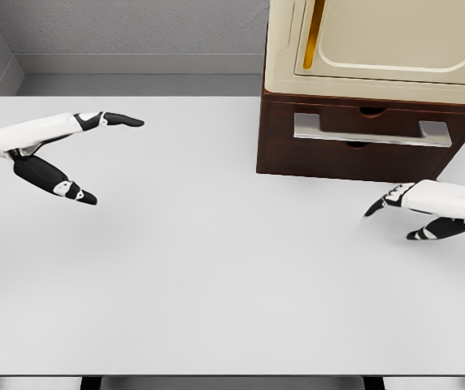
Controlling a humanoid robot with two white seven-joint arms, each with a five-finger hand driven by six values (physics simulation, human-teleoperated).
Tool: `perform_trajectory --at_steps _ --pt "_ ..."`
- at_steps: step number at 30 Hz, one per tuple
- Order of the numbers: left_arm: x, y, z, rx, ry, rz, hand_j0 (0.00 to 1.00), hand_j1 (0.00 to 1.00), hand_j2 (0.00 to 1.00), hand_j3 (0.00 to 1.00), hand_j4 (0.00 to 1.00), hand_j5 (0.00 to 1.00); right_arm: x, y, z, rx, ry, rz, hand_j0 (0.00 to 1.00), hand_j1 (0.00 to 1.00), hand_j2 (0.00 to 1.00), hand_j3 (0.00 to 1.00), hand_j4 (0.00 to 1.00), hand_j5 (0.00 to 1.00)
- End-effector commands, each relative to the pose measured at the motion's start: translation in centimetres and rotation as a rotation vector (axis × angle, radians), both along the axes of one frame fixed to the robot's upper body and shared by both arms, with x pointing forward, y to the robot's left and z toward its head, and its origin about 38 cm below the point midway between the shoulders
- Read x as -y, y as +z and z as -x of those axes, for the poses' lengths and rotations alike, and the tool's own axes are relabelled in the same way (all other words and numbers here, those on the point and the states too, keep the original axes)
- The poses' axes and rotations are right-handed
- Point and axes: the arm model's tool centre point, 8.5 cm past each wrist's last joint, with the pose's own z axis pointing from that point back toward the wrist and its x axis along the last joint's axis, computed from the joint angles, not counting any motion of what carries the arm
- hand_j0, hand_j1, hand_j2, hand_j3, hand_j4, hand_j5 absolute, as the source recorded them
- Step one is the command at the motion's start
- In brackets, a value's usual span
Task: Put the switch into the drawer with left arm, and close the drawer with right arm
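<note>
No switch shows anywhere in the head view. The dark brown drawer cabinet [354, 162] stands at the back right of the white table [216, 276]. Its drawer front [330, 114] carries a flat grey handle [371, 130] and looks flush with the cabinet face. My left hand [115, 161] hovers over the table's left side, open, with fingers and thumb spread wide and nothing held. My right hand [391, 225] hangs low in front of the cabinet's right corner, its fingers relaxed and pointing left, holding nothing.
A cream box with a yellow strip [379, 41] sits on top of the cabinet. Grey walls [135, 32] close off the far side behind the table. The table's front edge runs along the bottom of the view.
</note>
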Motion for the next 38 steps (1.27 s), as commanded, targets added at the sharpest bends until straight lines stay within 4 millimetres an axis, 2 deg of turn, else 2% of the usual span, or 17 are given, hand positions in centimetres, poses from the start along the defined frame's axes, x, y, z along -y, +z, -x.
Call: perform_trajectory --at_steps 1,6,10,15,23,27,33,38 --pt "-0.6 0.2 0.0 -0.003 0.015 -0.006 1.00 1.00 1.00 1.00 1.00 1.00 1.0 0.2 -0.1 -0.005 -0.027 0.011 1.00 1.00 1.00 1.00 1.00 1.00" --pt "-0.6 0.3 0.0 -0.001 0.016 -0.005 1.00 1.00 1.00 1.00 1.00 1.00 1.9 -0.5 0.3 -0.030 -0.044 0.028 1.00 1.00 1.00 1.00 1.00 1.00" --pt "-0.6 0.3 0.0 -0.002 0.014 -0.004 1.00 1.00 1.00 1.00 1.00 1.00 2.9 -0.2 0.9 -0.038 -0.052 0.061 1.00 1.00 1.00 1.00 1.00 1.00" --pt "-1.0 0.7 0.1 0.004 0.021 -0.008 1.00 1.00 1.00 1.00 1.00 1.00 2.7 0.1 0.8 -0.031 -0.046 0.059 1.00 1.00 1.00 1.00 1.00 1.00" --pt "-1.2 0.7 0.1 0.004 0.025 -0.013 1.00 1.00 1.00 1.00 1.00 1.00 1.1 0.2 1.1 -0.022 0.001 0.048 1.00 1.00 1.00 1.00 1.00 1.00" --pt "-1.2 0.7 0.1 0.004 0.025 -0.013 1.00 1.00 1.00 1.00 1.00 1.00 1.2 0.3 1.1 -0.021 0.000 0.050 1.00 1.00 1.00 1.00 1.00 1.00" --pt "-1.3 0.5 0.2 -0.003 0.028 -0.019 1.00 1.00 1.00 1.00 1.00 1.00 1.1 0.6 0.9 -0.012 0.002 0.047 1.00 1.00 1.00 1.00 1.00 1.00" --pt "-1.3 0.1 0.4 -0.012 0.026 -0.017 1.00 1.00 1.00 1.00 1.00 1.00 0.2 1.0 1.2 -0.002 0.032 0.039 1.00 1.00 1.00 1.00 1.00 1.00"
